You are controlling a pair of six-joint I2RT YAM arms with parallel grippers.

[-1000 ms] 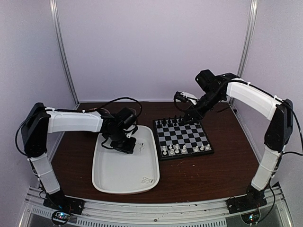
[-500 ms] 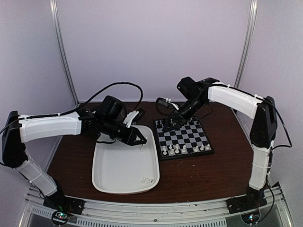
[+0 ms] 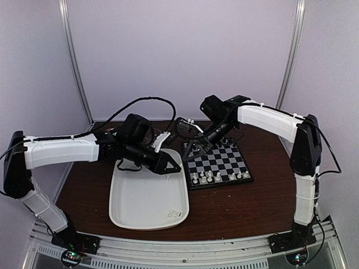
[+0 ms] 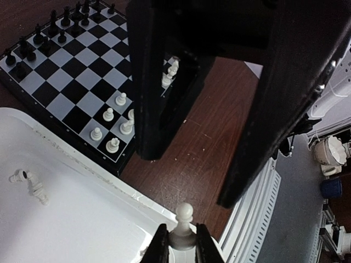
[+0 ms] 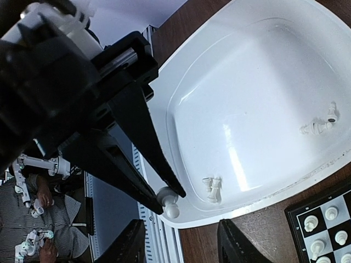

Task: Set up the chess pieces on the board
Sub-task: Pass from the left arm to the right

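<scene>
My left gripper [image 4: 182,247] is shut on the base of a white pawn [image 4: 184,218], held in the air over the right edge of the white tray [image 3: 140,204]. My right gripper [image 5: 181,246] is open, its two black fingers [image 4: 155,82] spread on either side of the pawn and just short of it, not touching. The board [image 3: 224,158] lies to the right. Several white chess pieces [image 3: 210,177] stand on its near rows and black ones [image 3: 202,144] on its far rows. More white pieces [image 5: 213,189] lie loose in the tray.
Two more white pieces [image 5: 321,123] lie on their sides further along the tray floor. Both arms meet in the narrow gap between the tray and the board. The table's metal front rail [image 3: 185,249] runs under the arm bases.
The left arm has risen out of the tray and moved right with the pawn. The right arm has swung left from the board's far edge to meet it, and its jaws have widened.
</scene>
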